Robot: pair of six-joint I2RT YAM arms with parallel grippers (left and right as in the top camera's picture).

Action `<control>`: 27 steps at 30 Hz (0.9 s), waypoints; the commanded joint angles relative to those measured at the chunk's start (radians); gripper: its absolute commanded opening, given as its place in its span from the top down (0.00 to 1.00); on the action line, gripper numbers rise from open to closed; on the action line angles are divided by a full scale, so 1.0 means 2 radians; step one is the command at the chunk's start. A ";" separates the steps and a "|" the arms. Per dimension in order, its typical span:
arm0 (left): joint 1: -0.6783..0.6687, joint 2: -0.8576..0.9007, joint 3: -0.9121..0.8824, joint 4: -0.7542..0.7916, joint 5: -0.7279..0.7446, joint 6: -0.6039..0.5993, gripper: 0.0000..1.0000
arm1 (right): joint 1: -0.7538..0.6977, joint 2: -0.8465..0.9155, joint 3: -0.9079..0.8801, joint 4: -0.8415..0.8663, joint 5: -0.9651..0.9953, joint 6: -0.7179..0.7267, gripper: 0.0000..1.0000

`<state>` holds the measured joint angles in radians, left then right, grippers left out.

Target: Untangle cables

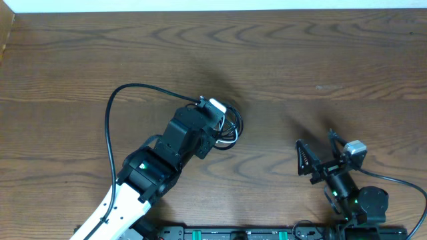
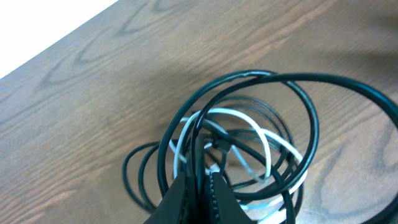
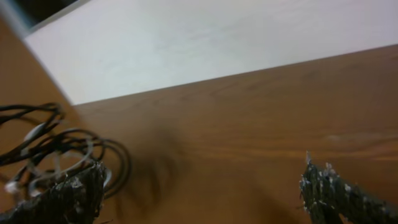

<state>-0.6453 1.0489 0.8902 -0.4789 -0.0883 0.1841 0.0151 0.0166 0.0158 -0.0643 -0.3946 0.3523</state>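
Observation:
The cables (image 1: 231, 128) hang from my left gripper in one tangled coil of black loops and a white loop above the table's middle. In the left wrist view the cables (image 2: 249, 124) fill the frame just ahead of my fingers. My left gripper (image 2: 202, 182) is shut, and a black strand runs up from between its closed jaws; from overhead my left gripper (image 1: 225, 128) sits over the coil, mostly hidden by the wrist. My right gripper (image 1: 317, 153) is open and empty, well right of the coil. In its own view my right gripper (image 3: 202, 183) faces bare wood, with the cables (image 3: 56, 146) at the far left.
The wooden table (image 1: 300, 60) stretches below the coil, its far edge meeting a white surface (image 1: 220, 5). The left arm's own thicker black wire (image 1: 109, 120) arcs out to the left of the arm.

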 commanded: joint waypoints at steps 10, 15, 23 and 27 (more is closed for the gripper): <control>0.000 -0.006 -0.001 0.039 0.146 0.095 0.93 | -0.007 0.211 0.186 -0.097 -0.095 -0.083 0.01; 0.000 -0.006 -0.001 0.039 0.200 0.129 0.92 | -0.007 0.356 0.287 -0.133 -0.210 -0.133 0.01; 0.000 -0.006 -0.001 0.039 0.209 0.136 0.93 | -0.007 0.495 0.344 0.011 -0.403 -0.105 0.01; 0.000 -0.006 -0.001 0.046 0.209 0.136 0.92 | -0.007 0.535 0.344 0.086 -0.404 -0.014 0.13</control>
<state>-0.6453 1.0489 0.8890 -0.4057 0.3061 0.4404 0.0151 1.0477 0.6834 0.0761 -1.0996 0.1867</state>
